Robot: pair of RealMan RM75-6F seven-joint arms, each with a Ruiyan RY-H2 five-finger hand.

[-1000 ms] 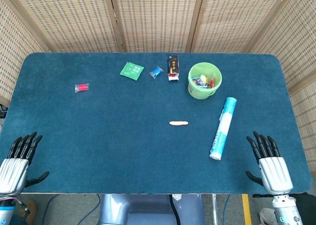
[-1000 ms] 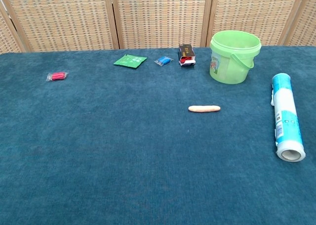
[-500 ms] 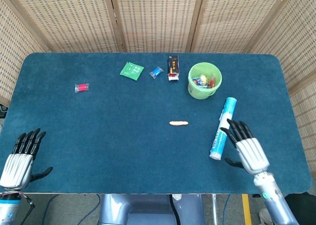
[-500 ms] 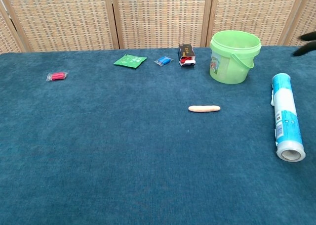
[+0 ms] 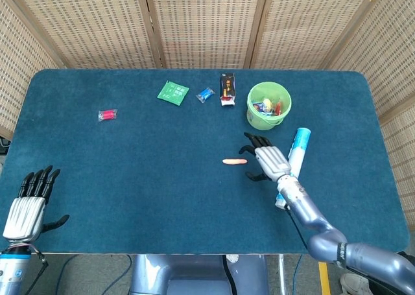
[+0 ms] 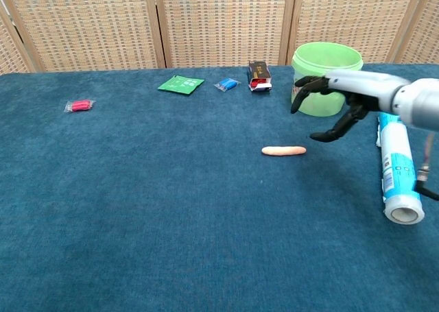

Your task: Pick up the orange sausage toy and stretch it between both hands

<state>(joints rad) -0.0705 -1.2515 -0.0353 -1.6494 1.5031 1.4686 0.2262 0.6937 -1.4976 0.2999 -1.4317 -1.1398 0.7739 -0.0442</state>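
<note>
The orange sausage toy (image 5: pixel 234 161) (image 6: pixel 283 150) lies flat on the blue table, near the middle. My right hand (image 5: pixel 264 157) (image 6: pixel 328 103) hovers just to the right of it and above it, fingers spread, holding nothing. My left hand (image 5: pixel 29 201) stays at the table's near left edge, fingers apart and empty; the chest view does not show it.
A green bucket (image 5: pixel 268 105) (image 6: pixel 325 78) with small items stands behind the right hand. A blue-white tube (image 5: pixel 293 165) (image 6: pixel 398 162) lies to its right. Green packet (image 5: pixel 172 91), blue wrapper (image 5: pixel 205 94), dark box (image 5: pixel 227 87) sit at the back; red wrapper (image 5: pixel 107 115) at left.
My right hand has swept from the near right edge leftward and forward to beside the sausage toy. The left hand has barely shifted. The toy has not moved.
</note>
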